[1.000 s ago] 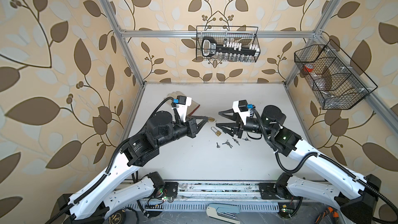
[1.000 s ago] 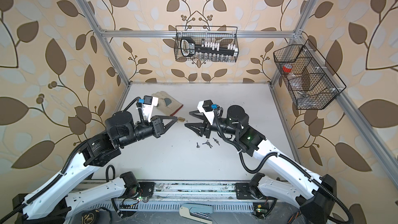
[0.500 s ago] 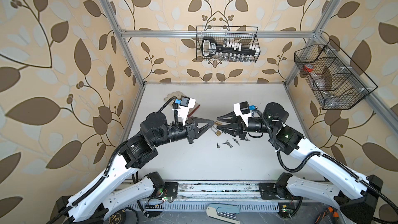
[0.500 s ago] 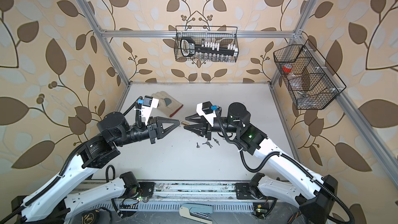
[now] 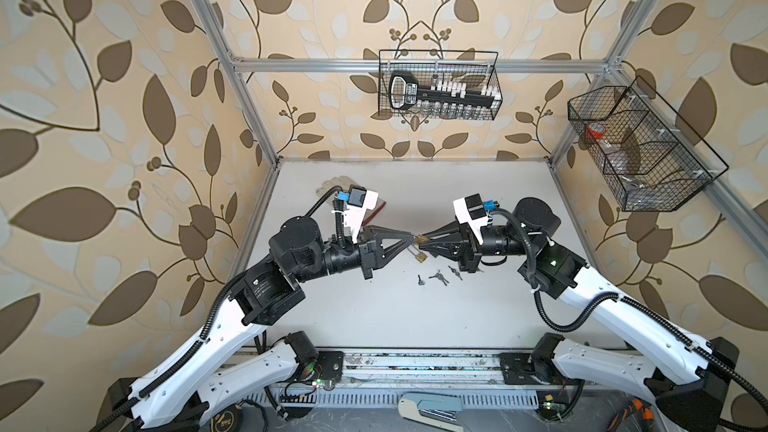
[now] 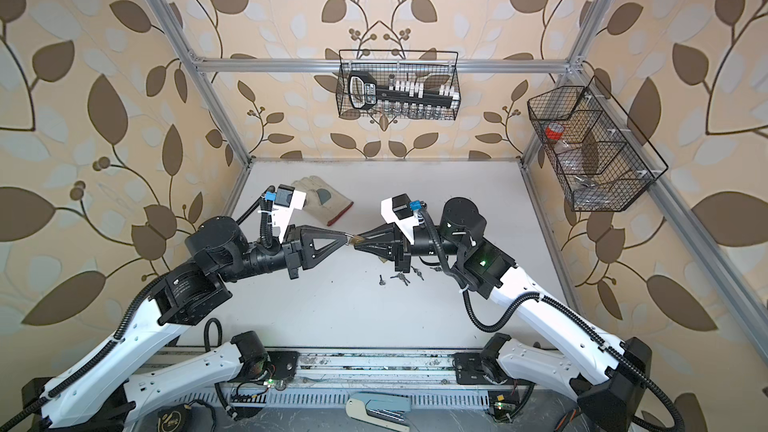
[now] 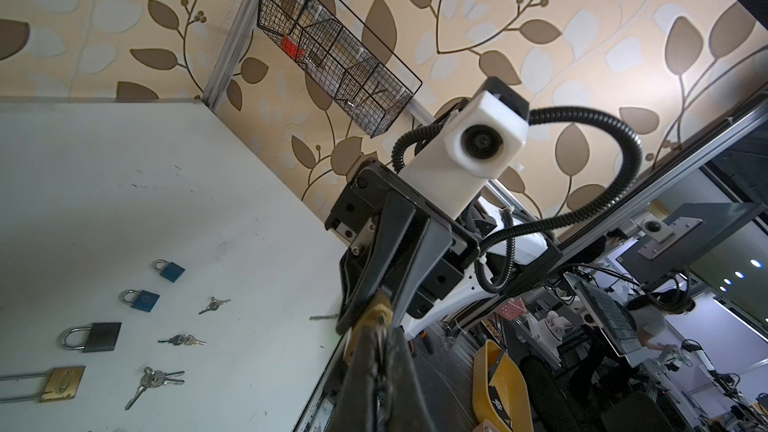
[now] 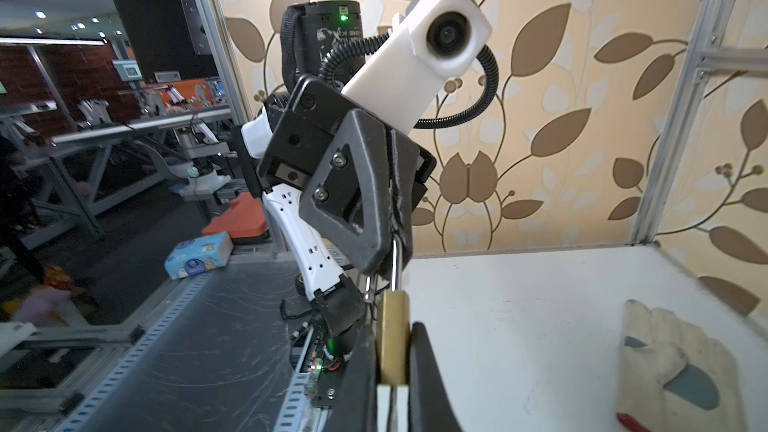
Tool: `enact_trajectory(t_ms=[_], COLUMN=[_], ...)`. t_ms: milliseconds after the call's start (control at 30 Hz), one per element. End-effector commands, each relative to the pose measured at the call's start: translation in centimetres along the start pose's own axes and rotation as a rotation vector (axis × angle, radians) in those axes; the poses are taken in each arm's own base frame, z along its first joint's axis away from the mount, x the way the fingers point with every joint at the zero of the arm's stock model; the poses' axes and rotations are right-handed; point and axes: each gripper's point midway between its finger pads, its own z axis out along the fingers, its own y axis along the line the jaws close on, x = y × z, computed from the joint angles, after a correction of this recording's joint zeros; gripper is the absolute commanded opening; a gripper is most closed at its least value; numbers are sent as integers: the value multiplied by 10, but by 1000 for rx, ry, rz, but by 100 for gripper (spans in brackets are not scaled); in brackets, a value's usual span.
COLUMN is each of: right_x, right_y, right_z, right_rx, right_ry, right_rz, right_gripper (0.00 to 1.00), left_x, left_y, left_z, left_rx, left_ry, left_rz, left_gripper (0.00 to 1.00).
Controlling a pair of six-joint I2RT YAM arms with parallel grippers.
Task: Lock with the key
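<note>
A small brass padlock [image 8: 392, 334] hangs in the air above the table's middle, between both grippers. My right gripper [image 8: 392, 361] is shut on its brass body. My left gripper [image 7: 374, 328] is shut on its steel shackle [image 8: 397, 259]; one shackle leg ends outside the body. In both top views the two gripper tips meet, the left gripper [image 5: 411, 237] and the right gripper [image 5: 424, 241], with the padlock [image 6: 353, 238] between them. Several small keys [image 5: 438, 277] lie loose on the table below; neither gripper holds a key.
Other locks lie on the white table [image 5: 374, 317]: a long-shackle brass one [image 7: 62, 384], a black one [image 7: 99, 336] and two blue ones [image 7: 141, 299]. A work glove [image 6: 322, 197] lies at the back left. Wire baskets [image 5: 438, 85] hang on the back and right walls.
My left gripper carried the brass padlock rightward and up to the right gripper. The right gripper, open a second ago, has shut on the padlock's body.
</note>
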Motion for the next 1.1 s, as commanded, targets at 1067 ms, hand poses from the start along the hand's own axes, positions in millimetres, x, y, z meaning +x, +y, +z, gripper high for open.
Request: enact_trajectory(t_ms=[1067], right_x=[-64], right_y=[33], right_z=[-3], right_rx=[-194], right_ry=[-127], right_rz=[257], right_gripper=[0], left_x=[33], left_y=[1], left_z=[15], left_rx=[113], left_ry=[120], left_rz=[72], left_gripper=[0])
